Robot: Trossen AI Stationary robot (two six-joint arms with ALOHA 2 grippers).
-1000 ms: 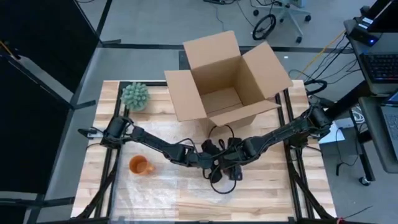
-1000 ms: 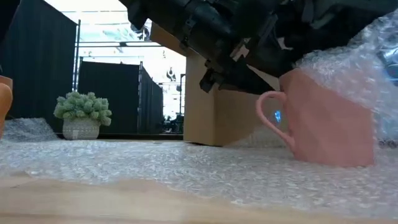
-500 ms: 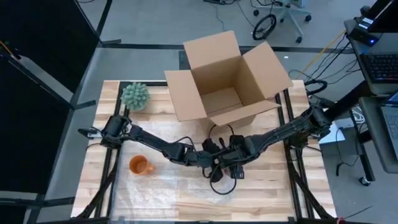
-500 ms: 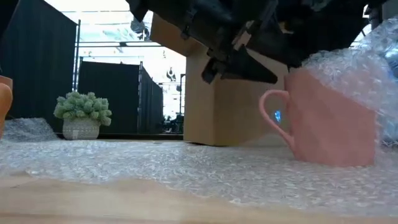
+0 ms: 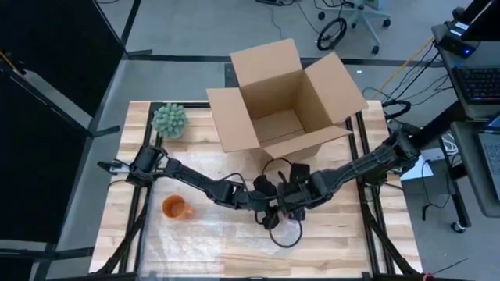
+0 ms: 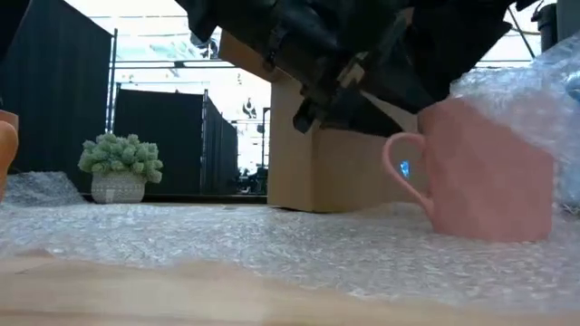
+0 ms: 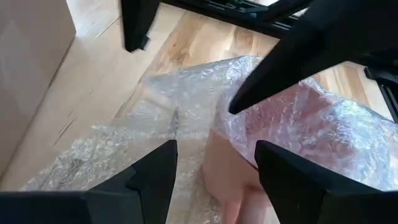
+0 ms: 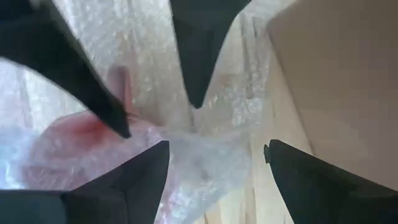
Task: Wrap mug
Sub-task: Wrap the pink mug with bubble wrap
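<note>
A pink mug (image 6: 480, 181) stands upright on a sheet of bubble wrap (image 5: 195, 234) near the table's middle. A flap of the wrap (image 6: 507, 95) lies over its top and right side, and its handle (image 6: 399, 172) is bare. Both arms meet right above it and hide it in the high view. My left gripper (image 7: 217, 180) is open, with a finger on either side of the mug (image 7: 233, 174). My right gripper (image 8: 217, 180) is open above the wrap flap (image 8: 199, 149). My left gripper comes at the mug slanting down from the table's left, fingers astride it; whether they touch it I cannot tell. My right gripper has one fingertip (image 7: 239, 102) ending at the wrap over the mug; whether it touches I cannot tell.
An open cardboard box (image 5: 285, 97) stands just beyond the arms at the table's far middle. A small potted plant (image 5: 169, 119) sits at the far left. An orange mug (image 5: 177, 208) stands on the wrap's left part. A black cable loop (image 5: 285, 230) hangs below the grippers.
My right gripper has drawn back a little toward the far edge. The wrap flap over the mug has shifted slightly toward the mug's right side, and the mug has slid a touch the same way.
</note>
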